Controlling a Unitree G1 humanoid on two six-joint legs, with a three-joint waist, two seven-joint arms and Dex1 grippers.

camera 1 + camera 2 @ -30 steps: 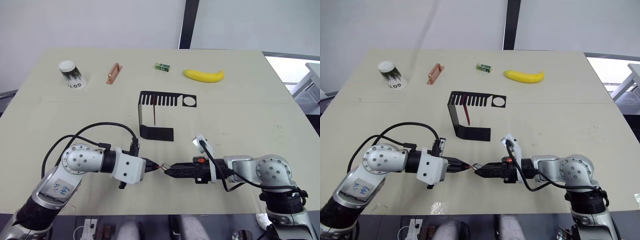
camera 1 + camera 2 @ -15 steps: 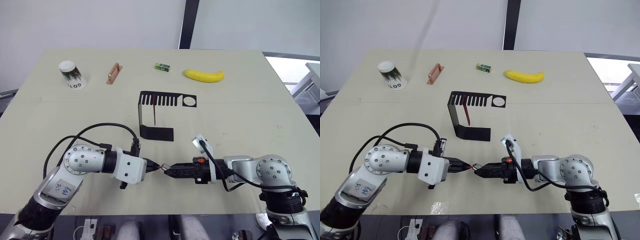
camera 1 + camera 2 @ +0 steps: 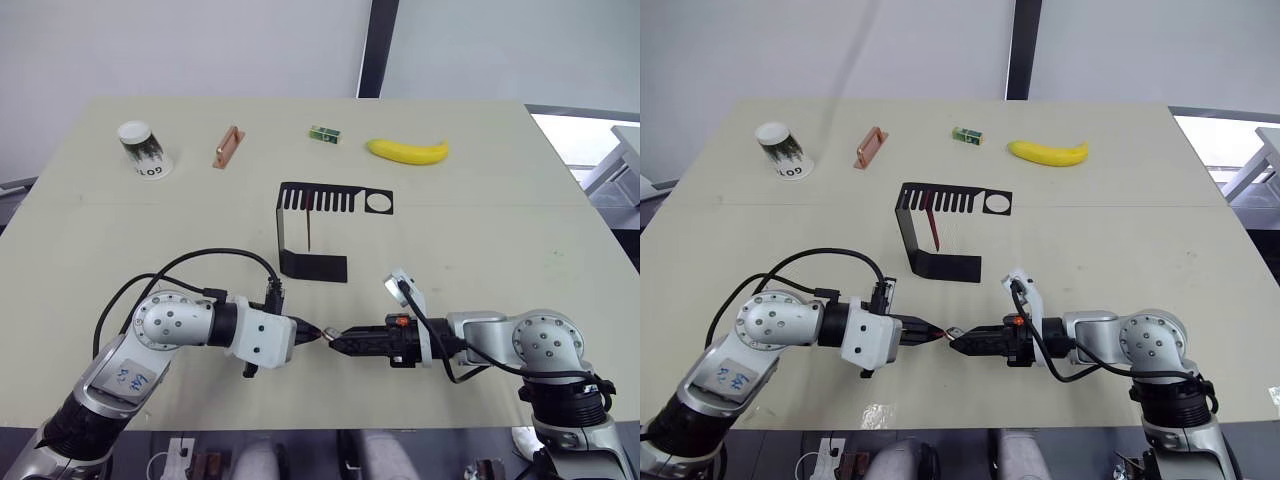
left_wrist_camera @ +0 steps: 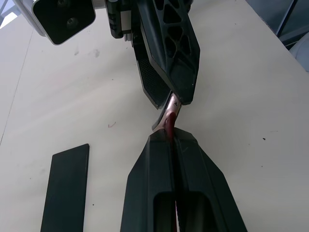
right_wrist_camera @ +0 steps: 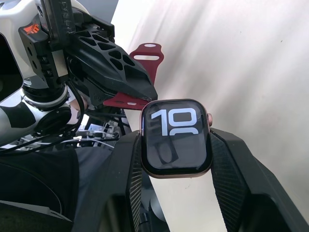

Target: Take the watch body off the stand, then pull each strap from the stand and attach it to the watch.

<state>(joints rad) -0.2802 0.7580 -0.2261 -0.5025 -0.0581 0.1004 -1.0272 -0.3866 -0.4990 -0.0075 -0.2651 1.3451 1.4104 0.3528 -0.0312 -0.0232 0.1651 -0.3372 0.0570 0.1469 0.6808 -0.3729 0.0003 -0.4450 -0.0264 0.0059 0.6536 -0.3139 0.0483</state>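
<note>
Low over the near middle of the table my two grippers meet tip to tip. My left gripper (image 3: 310,329) is shut on a dark red strap (image 4: 170,126), whose end touches the watch body (image 5: 176,137). My right gripper (image 3: 337,340) is shut on the watch body, a rounded-square case with a lit screen. The strap's holed part (image 5: 145,55) sticks out behind the left fingers. Behind the grippers stands the black stand (image 3: 300,262), and a second dark red strap (image 3: 310,226) hangs from its slotted top.
Along the far side of the table are a standing paper cup (image 3: 144,148), an orange-brown handle-shaped piece (image 3: 228,146), a small green box (image 3: 324,133) and a banana (image 3: 407,151). The table's near edge (image 3: 330,428) runs just below both arms.
My left arm has barely moved, keeping the strap's end against the watch body. The right arm has stayed put.
</note>
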